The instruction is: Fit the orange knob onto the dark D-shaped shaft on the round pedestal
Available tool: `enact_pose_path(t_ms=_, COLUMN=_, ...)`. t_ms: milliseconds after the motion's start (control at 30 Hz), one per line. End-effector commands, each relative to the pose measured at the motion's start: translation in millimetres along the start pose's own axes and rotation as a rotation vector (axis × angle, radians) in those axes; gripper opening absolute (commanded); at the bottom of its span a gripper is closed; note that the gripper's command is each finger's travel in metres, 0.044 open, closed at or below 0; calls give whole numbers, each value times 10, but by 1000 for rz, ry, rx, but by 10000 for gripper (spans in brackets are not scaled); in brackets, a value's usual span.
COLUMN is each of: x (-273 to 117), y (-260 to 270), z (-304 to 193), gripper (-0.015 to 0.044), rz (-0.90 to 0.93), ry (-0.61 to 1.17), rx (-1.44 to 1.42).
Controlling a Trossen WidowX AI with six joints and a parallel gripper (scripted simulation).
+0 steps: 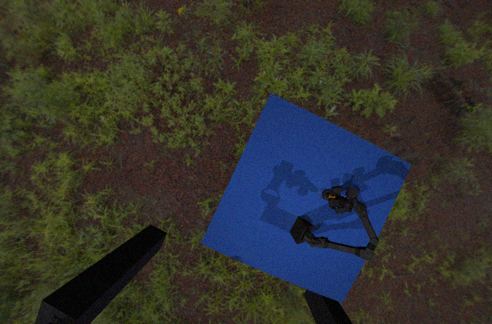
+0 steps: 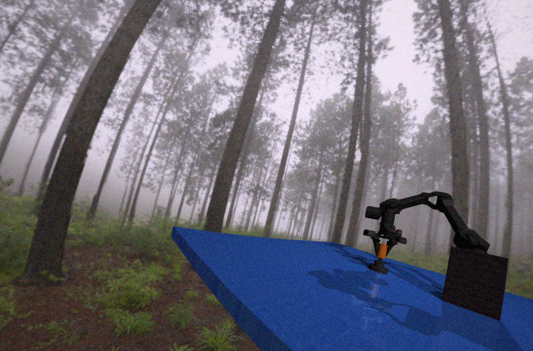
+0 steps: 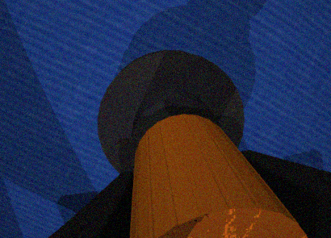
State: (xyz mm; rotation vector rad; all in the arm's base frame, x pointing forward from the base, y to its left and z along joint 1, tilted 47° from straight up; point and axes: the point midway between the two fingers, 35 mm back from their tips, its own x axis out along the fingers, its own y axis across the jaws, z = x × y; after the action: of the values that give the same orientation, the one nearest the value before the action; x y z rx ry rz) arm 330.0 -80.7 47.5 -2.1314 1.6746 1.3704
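Misty woodland, shown by tall trunks (image 2: 242, 119) and green undergrowth (image 1: 170, 88) (image 2: 130, 285) on reddish-brown soil (image 1: 139, 171) (image 2: 68, 306).

Overhead faces down, distant; exterior looks across, sharing the table; wrist peers down close.

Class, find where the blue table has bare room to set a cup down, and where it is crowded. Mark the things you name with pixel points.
Bare but partly shadowed: the blue table's (image 1: 277, 125) (image 2: 234, 264) stretch toward the corner farthest from the black box (image 1: 300, 230) (image 2: 475, 283). Crowded: around the pedestal (image 2: 378, 268) (image 3: 117, 98), under the gripper (image 2: 382, 253) holding the orange knob (image 1: 331, 196) (image 2: 381, 250) (image 3: 186, 171).
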Motion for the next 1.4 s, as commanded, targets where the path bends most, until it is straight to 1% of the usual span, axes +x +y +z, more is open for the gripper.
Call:
enact_pose_path(t_ms=0, x=12, y=5, z=6, gripper=0, rz=0, ry=2, rx=-4)
enact_pose_path(t_ms=467, x=-34, y=13, z=5, gripper=0, rz=0, ry=2, rx=-13)
enact_pose_path(t_ms=700, x=-37, y=-8, z=-6, gripper=0, rz=0, ry=2, rx=-214)
enact_pose_path(t_ms=1367, x=-15, y=15, z=-1, gripper=0, rz=0, ry=2, rx=-214)
